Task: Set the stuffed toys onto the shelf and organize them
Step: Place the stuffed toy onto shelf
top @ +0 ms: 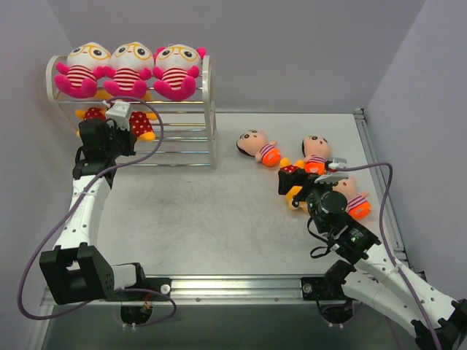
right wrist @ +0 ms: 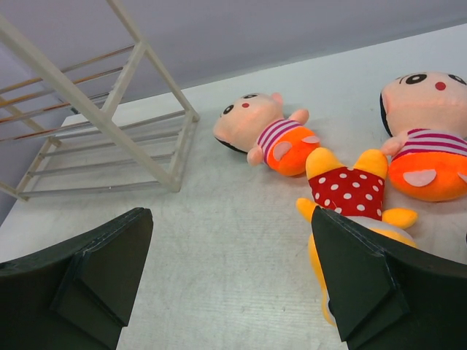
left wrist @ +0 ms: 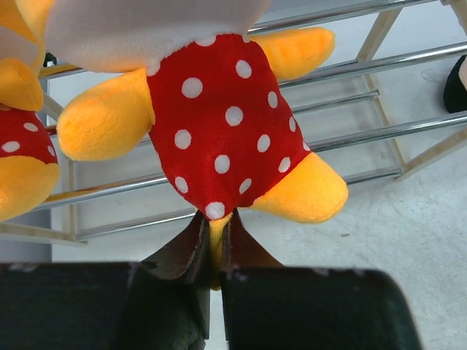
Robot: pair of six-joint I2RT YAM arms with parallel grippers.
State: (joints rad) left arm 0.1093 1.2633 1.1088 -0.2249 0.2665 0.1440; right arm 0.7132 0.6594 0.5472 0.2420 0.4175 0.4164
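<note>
Three pink toys (top: 131,69) sit on the shelf (top: 209,109) top tier; at the tier below, a dotted-dress toy (left wrist: 226,131) has its lower tip clamped in the left pincer (left wrist: 211,251). Right of the shelf, the right pincer (right wrist: 230,219) gapes wide near a second dotted toy (right wrist: 349,191) on the tabletop (top: 219,211)

I see three pink plush toys (top: 131,69) seated along the top tier of the white wire shelf (top: 209,109), with my left gripper (top: 124,133) at the middle tier against a red-dotted yellow doll (top: 141,125). On the table (top: 204,211), my right gripper (top: 306,186) hangs over a second red-dotted doll (top: 292,173) among three peach-faced dolls (top: 257,146).
</note>
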